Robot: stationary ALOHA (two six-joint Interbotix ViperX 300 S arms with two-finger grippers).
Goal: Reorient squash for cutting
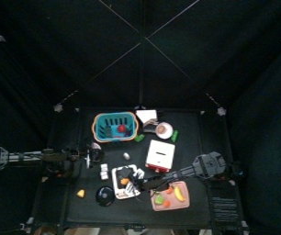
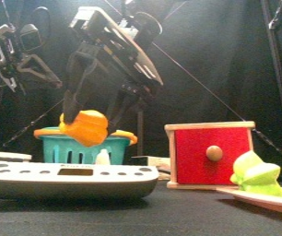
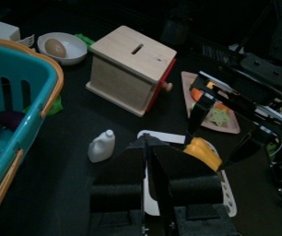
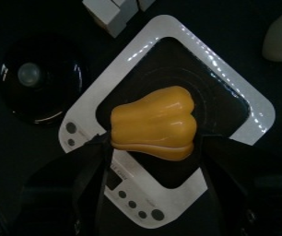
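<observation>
Item: squash [image 4: 156, 122], orange-yellow, held above the white scale [image 4: 169, 111]. In the right wrist view it is seen clamped between the jaws of the right gripper [image 4: 154, 152], lifted clear of the scale's dark weighing plate. In the front view the squash [image 2: 86, 125] hangs in the air in front of the teal basket [image 2: 82, 146], above the scale [image 2: 70, 180].

Left gripper [image 3: 187, 180]: jaws closed, nothing held, hovering over the worktop [image 3: 57, 184] near a small white bottle [image 3: 100, 145], with the wooden box [image 3: 131, 69] beyond.

Other items: cutting board [image 2: 273, 195] bearing a green object, front right; a bowl [image 3: 60, 43] beside the basket [image 3: 15, 101]; a round black object [image 4: 33, 72] beside the scale.

Risk: the squash skin appears smooth and rounded, though the grip contact is poorly seen; it could slip or roll out during rotation. If dropped, the scale would be struck and the squash could bounce off toward the worktop edge. A handover to the left gripper would risk jaw collision.
</observation>
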